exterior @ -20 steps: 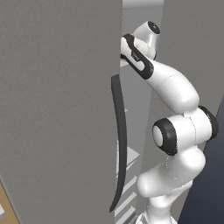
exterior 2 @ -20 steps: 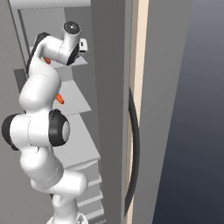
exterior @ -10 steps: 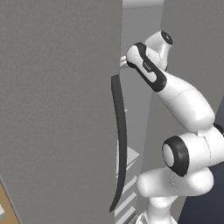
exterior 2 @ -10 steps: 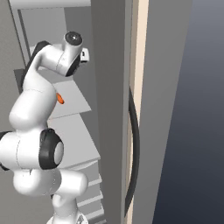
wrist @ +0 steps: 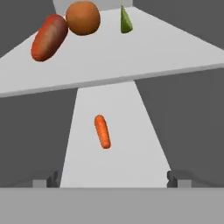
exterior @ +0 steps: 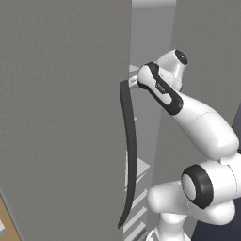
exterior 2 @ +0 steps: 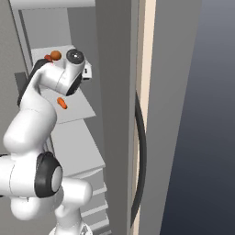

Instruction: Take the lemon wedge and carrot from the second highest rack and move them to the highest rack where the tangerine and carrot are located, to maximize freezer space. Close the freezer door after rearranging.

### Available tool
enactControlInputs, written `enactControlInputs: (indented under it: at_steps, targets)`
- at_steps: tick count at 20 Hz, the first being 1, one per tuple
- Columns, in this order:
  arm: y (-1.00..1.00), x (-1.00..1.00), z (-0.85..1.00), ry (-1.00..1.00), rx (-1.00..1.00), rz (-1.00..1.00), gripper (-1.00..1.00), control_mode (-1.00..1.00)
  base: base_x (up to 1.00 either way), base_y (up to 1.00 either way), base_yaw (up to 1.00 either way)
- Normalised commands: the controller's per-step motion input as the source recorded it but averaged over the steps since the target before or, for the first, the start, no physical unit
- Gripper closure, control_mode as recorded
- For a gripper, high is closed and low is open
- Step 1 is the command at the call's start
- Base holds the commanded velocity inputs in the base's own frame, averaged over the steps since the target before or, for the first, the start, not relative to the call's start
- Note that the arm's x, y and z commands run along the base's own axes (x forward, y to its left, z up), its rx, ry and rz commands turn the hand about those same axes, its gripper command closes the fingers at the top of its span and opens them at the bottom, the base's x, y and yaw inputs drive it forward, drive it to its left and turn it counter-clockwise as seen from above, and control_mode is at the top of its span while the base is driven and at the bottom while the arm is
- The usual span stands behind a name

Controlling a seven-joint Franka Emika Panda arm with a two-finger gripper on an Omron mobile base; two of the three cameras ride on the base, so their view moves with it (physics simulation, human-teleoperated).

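End effector is hovering spread and empty; you are facing the small carrot on the second rack: light, stiff, slippery, so pinch it mid-length across its width.

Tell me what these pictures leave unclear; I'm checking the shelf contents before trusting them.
- Left base view: the racks are hidden behind the tall grey freezer door and the white arm.
- Right base view: the arm covers part of the top rack; the green lemon wedge can't be made out there.
- Hand view: the small dark finger tips are cut by the bottom band.
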Motion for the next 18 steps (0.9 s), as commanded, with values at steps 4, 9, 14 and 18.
enactControlInputs:
  at_steps: [4, 9, 14, 18]
  targets:
    - [0.0, 0.0, -0.47, 0.1, 0.0, 0.02, -1.0, -1.0, 0.0, 0.0, 0.0]
    - [0.02, 0.15, -0.35, 0.17, 0.0, 0.01, -1.0, -1.0, 0.0, 0.0, 0.0]
    - [0.03, 0.29, -0.26, 0.24, 0.0, 0.0, -1.0, -1.0, 0.0, 0.0, 0.0]
    - [0.13, 0.28, -0.37, 0.13, 0.0, 0.0, -1.0, -1.0, 0.0, 0.0, 0.0]
